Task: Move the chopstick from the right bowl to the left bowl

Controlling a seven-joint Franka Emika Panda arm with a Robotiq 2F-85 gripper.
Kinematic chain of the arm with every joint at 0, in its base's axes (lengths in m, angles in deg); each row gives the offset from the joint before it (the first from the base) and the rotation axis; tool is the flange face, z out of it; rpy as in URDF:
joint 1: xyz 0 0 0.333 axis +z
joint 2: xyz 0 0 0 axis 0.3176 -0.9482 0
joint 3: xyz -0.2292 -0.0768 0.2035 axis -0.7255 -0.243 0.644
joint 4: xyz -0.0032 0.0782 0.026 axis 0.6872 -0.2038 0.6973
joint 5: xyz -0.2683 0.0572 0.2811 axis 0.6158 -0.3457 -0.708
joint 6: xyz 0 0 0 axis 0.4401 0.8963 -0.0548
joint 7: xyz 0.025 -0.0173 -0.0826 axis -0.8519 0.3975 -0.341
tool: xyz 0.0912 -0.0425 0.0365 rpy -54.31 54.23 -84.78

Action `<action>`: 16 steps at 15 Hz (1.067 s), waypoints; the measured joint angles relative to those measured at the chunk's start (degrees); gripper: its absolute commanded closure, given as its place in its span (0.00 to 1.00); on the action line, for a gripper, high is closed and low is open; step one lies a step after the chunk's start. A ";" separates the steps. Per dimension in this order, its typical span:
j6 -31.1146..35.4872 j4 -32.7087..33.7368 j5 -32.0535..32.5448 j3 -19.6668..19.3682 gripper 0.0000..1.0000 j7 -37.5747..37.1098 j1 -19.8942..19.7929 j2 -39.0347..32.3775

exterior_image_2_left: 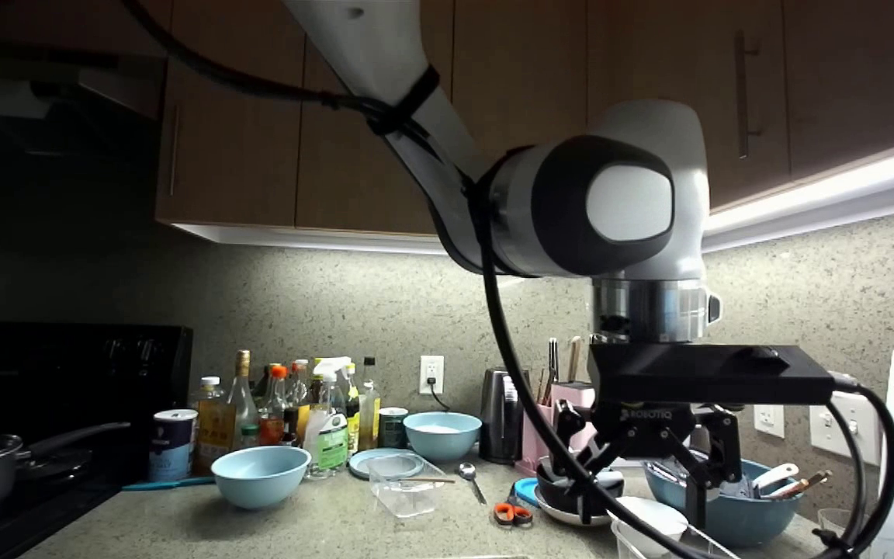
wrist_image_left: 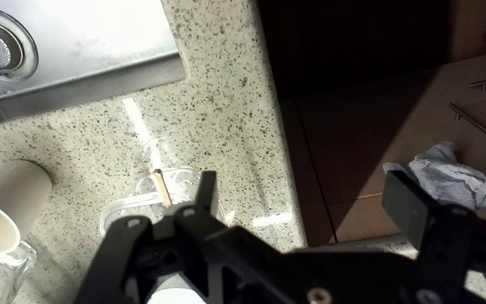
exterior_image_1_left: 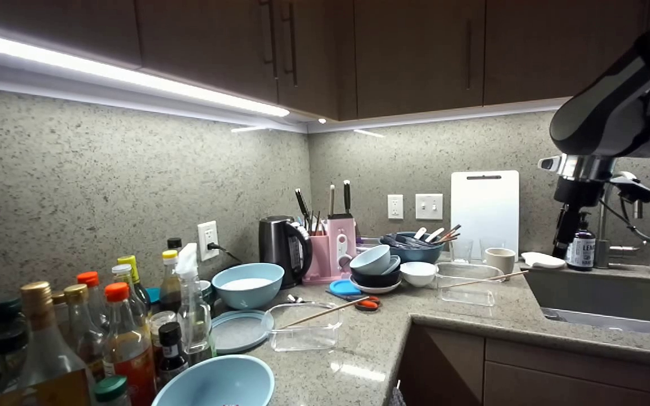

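Conveniently, the chopstick [wrist_image_left: 163, 188] leans across the right container [exterior_image_1_left: 468, 294], one end jutting past its rim — the gripper [wrist_image_left: 305, 196] hangs empty, jaws apart, presumably to take it.

A strip light [exterior_image_1_left: 131, 76] is glaring under dim cabinets [exterior_image_1_left: 415, 56]. Reflections [wrist_image_left: 137, 122] are streaking the table [wrist_image_left: 226, 105] and whitening the wrist view's sink [wrist_image_left: 95, 38].

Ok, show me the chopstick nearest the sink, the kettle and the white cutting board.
Chopstick [wrist_image_left: 162, 188]: wrist view, on the shaft near its dark tip.
Kettle [exterior_image_1_left: 273, 251]: an exterior view, on its dark body.
White cutting board [exterior_image_1_left: 484, 217]: an exterior view, middle of its face.
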State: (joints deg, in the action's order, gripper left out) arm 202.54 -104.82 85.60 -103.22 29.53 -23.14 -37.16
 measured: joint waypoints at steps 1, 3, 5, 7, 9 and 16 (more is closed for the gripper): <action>0.00 1.84 -1.76 0.12 0.00 1.98 0.06 -2.77; 0.00 5.03 -4.13 0.85 0.00 3.91 -0.22 -7.27; 0.00 6.69 -4.60 1.28 0.00 4.07 -0.32 -9.79; 0.00 6.95 -4.61 1.32 0.00 4.07 -0.35 -10.22; 0.00 6.97 -4.61 1.32 0.00 4.07 -0.45 -10.20; -1.10 9.02 -8.84 10.73 0.00 4.20 -6.56 -14.97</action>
State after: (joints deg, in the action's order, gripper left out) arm 201.44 -95.80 76.76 -92.49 33.74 -29.70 -52.13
